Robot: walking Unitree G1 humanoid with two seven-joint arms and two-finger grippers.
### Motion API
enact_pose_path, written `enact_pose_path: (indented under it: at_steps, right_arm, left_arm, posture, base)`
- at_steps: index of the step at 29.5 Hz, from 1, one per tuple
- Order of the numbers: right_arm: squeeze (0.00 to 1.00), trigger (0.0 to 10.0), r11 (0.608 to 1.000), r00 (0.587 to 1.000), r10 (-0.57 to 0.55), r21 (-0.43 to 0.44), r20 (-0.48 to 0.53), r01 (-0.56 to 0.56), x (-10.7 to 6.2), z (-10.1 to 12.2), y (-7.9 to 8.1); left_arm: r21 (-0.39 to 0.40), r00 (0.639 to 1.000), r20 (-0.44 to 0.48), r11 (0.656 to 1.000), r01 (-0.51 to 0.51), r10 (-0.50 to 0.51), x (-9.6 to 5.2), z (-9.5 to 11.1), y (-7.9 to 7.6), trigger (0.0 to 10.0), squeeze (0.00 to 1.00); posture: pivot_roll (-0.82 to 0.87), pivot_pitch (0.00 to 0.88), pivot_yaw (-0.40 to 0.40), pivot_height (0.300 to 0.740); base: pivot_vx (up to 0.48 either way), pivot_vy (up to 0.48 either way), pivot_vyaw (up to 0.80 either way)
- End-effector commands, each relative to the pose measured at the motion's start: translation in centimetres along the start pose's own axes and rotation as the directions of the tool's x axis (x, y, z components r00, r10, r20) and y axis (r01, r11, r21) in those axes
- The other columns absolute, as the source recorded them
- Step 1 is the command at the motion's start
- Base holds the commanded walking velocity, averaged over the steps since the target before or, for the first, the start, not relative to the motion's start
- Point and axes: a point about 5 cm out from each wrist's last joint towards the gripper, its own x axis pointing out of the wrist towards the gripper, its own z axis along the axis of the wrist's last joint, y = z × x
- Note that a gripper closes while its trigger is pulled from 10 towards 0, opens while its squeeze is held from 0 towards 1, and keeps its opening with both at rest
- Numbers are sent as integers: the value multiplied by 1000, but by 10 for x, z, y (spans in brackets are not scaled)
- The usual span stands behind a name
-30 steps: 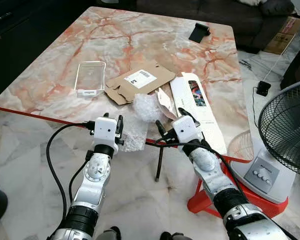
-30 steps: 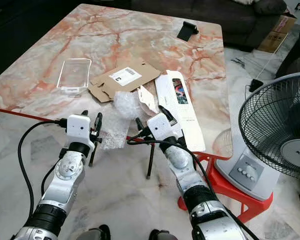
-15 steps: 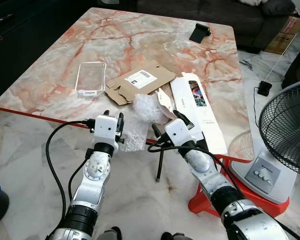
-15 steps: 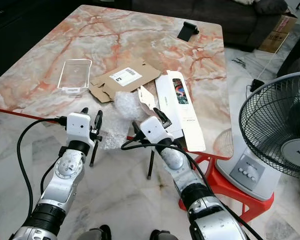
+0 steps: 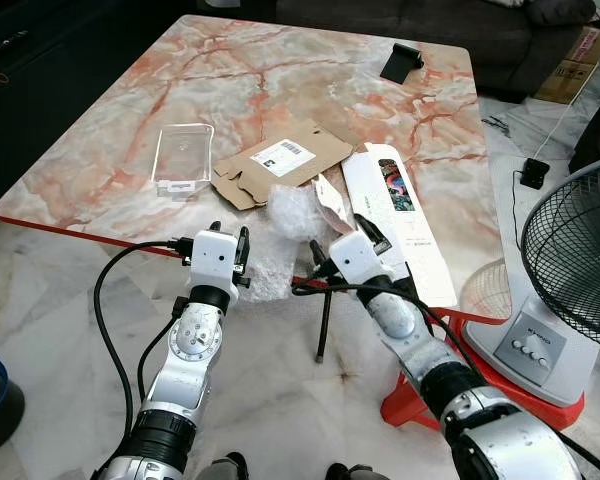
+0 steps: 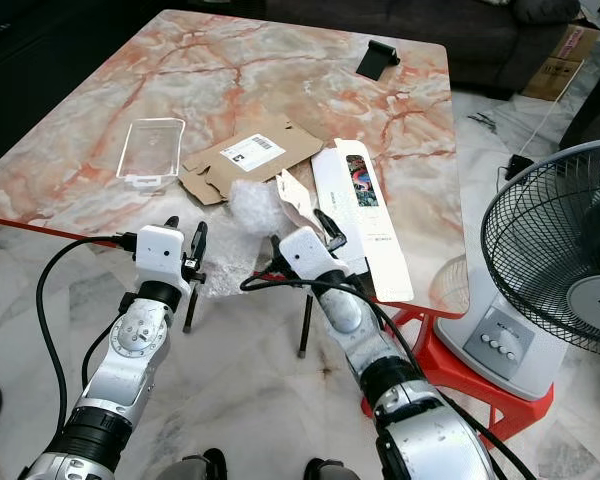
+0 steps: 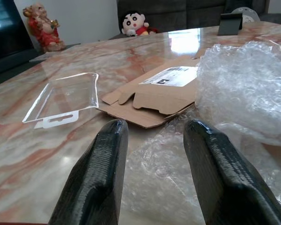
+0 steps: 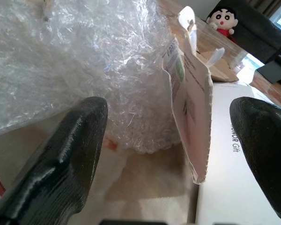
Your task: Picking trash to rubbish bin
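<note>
Marble-patterned in orange and cream, the desk (image 5: 280,90) carries a litter of packaging near its front edge. Largest of the trash is the white box (image 5: 395,215), stiff and flat; it would likely need a pinch across an edge. Beside it lies the flattened cardboard sleeve (image 5: 280,165), light and rigid, then the clear plastic tray (image 5: 180,157), slick and springy, probably apt to slip from narrow fingers. The bubble wrap (image 5: 292,212) bunches at the desk's front edge between both arms; it looks soft, almost weightless and easily crushed, so any raised fold should do as a hold. A small paper card (image 8: 189,89) stands just beside it, thin and floppy. The left end effector (image 7: 152,154) is spread moderately, empty, with wrap between its fingers. The right end effector (image 8: 178,140) gapes wide, empty, facing wrap and card.
</note>
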Motion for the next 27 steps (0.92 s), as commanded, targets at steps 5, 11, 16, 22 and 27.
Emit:
enact_pose_path:
  at_steps: [5, 11, 16, 22, 27]
  right_arm:
    - [0, 10000, 1000, 999, -16, -27, -28, 15, 2, -1, 1]
    - [0, 10000, 999, 999, -39, -34, -37, 38, 4, 0, 0]
    - [0, 9961, 994, 995, -89, -64, -53, 85, 8, 2, -6]
    - [0, 10000, 992, 991, -107, -79, -79, 101, 9, 1, -8]
    - [0, 10000, 989, 987, -139, -61, -87, 134, 11, 2, -13]
  left_arm:
    - [30, 1000, 15, 999, 21, -22, 0, 5, -4, 10000, 0]
    - [32, 1000, 16, 999, 23, -24, 0, 5, -4, 10000, 0]
    - [32, 999, 17, 999, 27, -28, 0, 5, -6, 10000, 0]
    - [30, 999, 15, 999, 27, -28, -1, 5, -7, 10000, 0]
    - [29, 999, 13, 999, 29, -29, -1, 5, -8, 10000, 0]
  posture:
    - [141, 147, -13, 740]
    - [142, 147, -13, 740]
    - [147, 147, -12, 740]
    - [151, 145, -12, 740]
    - [151, 146, -12, 740]
  base:
    - [0, 0, 0]
    - [0, 0, 0]
    - [0, 0, 0]
    - [0, 0, 0]
    - [0, 0, 0]
